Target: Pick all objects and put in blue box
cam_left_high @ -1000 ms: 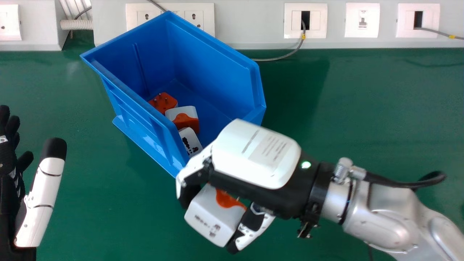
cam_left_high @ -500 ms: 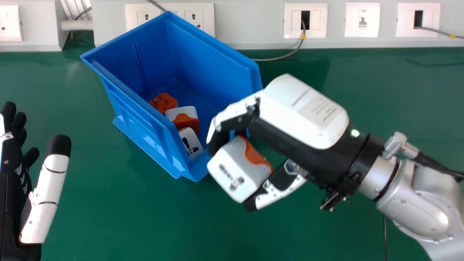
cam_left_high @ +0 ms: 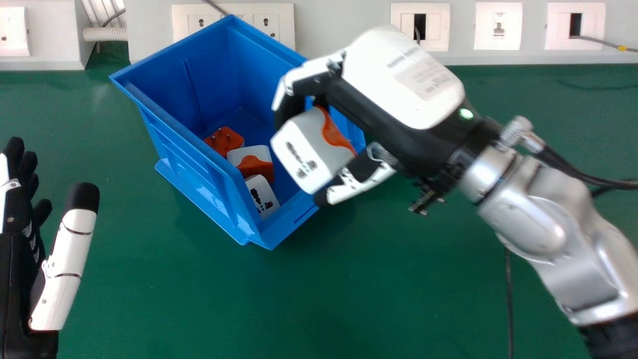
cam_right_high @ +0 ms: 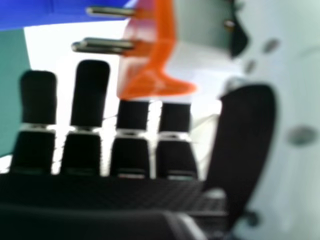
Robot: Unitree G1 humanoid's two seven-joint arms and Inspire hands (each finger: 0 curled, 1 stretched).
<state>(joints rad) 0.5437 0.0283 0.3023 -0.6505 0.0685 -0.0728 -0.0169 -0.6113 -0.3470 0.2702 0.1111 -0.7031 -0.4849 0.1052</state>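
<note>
Fingers (cam_left_high: 290, 107) grip the white-and-orange adapter (cam_left_high: 314, 149) above the blue box (cam_left_high: 199, 164). Lower it inside the rim, then release gently onto the adapters below.

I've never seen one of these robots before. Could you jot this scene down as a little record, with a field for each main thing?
box: blue, on a green table
in the box: three adapters, one orange side up, one white and orange, one white with sockets showing
right hand: curled round a white and orange adapter, over the box's near right side
left hand: open, at the head view's left edge
</note>
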